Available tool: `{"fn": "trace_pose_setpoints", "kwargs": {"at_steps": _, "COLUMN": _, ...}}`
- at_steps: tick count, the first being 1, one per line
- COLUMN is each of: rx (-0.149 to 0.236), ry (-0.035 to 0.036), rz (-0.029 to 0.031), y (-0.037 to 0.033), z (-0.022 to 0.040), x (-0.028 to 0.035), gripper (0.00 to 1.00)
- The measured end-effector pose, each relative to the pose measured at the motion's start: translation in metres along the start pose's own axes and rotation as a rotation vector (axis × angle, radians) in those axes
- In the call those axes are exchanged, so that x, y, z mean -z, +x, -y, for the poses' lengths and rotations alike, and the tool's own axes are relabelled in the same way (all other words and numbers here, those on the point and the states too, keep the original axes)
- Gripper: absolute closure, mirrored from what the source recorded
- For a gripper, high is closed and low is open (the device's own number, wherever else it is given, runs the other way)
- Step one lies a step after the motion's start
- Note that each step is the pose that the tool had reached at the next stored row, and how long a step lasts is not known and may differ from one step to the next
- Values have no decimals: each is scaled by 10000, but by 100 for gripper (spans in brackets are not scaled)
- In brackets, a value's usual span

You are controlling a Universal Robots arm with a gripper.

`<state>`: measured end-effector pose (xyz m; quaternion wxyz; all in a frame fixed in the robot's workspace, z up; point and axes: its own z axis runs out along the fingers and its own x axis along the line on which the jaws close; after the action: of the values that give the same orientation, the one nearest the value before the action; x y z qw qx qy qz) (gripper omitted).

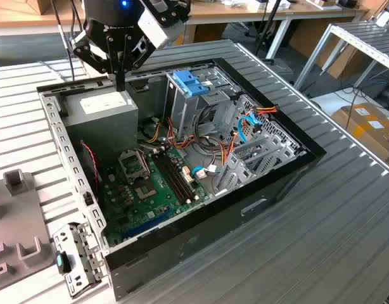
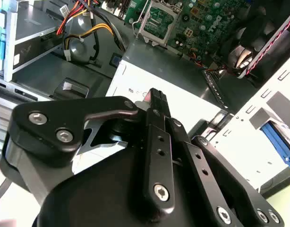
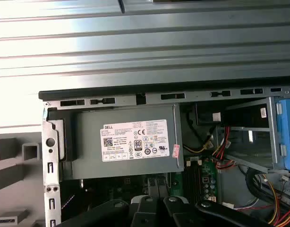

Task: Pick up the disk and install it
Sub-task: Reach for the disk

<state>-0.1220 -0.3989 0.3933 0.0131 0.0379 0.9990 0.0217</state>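
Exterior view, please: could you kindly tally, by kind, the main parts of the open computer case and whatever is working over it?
Power supply: 1
Motherboard: 1
Processor socket: 1
Blue-topped drive cage: 1
Gripper, shut: 1
Total: 5

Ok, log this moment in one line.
gripper: shut, empty | position: over power supply in open computer case | disk: not held
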Motion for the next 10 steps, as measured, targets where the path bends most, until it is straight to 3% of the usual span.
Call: {"fn": "trace_pose_setpoints", "kwargs": {"at_steps": 10, "rx": 0, "ry": 1, "rz": 0, "y": 3, "z": 0, "x": 0, "gripper": 89}}
